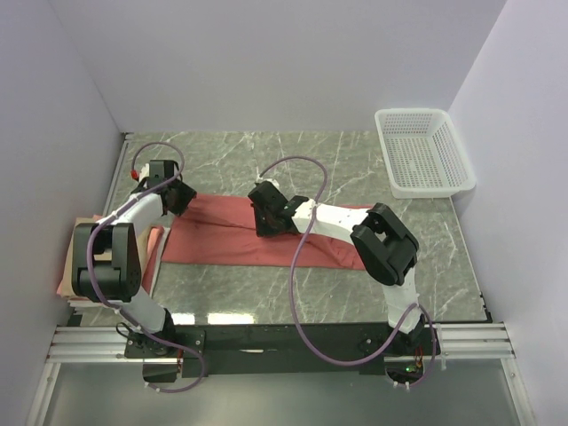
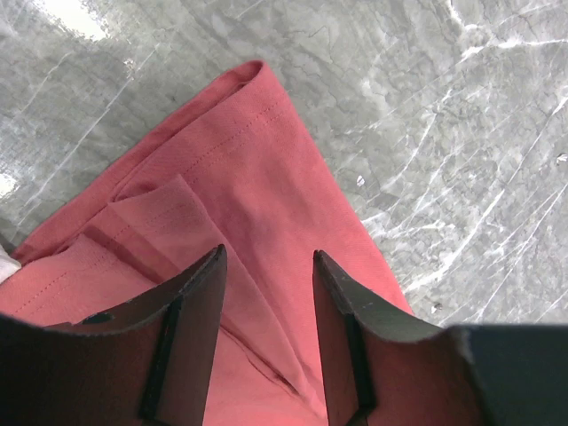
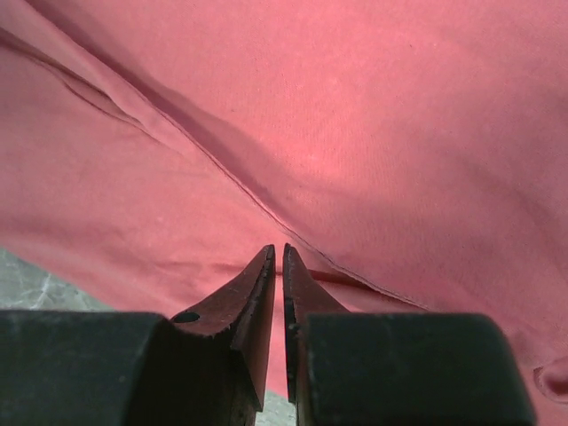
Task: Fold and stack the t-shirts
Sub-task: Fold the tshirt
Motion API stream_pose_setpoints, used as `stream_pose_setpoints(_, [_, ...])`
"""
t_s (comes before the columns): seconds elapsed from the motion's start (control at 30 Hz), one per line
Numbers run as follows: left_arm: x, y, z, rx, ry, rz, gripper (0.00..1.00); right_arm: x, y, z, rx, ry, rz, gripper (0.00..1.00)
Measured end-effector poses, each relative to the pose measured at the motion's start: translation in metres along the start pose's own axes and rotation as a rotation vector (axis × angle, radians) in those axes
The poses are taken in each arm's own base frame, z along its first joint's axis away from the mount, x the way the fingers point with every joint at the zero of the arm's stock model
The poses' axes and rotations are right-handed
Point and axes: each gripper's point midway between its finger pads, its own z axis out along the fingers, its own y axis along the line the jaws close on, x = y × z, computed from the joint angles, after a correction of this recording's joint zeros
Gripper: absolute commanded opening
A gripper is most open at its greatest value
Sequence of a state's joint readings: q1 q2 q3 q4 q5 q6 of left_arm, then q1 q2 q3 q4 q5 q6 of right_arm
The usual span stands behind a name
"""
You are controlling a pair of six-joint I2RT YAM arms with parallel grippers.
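The tabletop [image 1: 293, 151] shows open marble behind and in front of the red shirt [image 1: 222, 240], a long folded band across its middle. The basket [image 1: 424, 153] sits at the far right. The left pincer [image 2: 266, 257] hangs apart over the shirt's left corner. The right pincer [image 3: 277, 250], wrist bent down, is nearly together at a crease, perhaps nipping cloth.

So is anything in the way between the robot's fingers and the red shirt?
No, nothing I can see. The left fingers stand open right over a corner of the red shirt, and the right fingers pinch a fold of it. Only cloth and bare table show there.
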State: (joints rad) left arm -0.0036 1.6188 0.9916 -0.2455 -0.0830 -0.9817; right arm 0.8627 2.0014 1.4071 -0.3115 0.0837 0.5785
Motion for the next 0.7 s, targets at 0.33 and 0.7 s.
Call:
stream_pose_setpoints(0.33, [0.0,-0.025,0.022,0.006,0.015,0.023,0.47,0.0,0.002,0.0,-0.006,-0.002,-0.001,0.15])
stream_pose_setpoints(0.7, [0.03,-0.011,0.037,-0.042,0.065,0.051,0.47,0.0,0.004,-0.001,-0.013,-0.001,0.001,0.14])
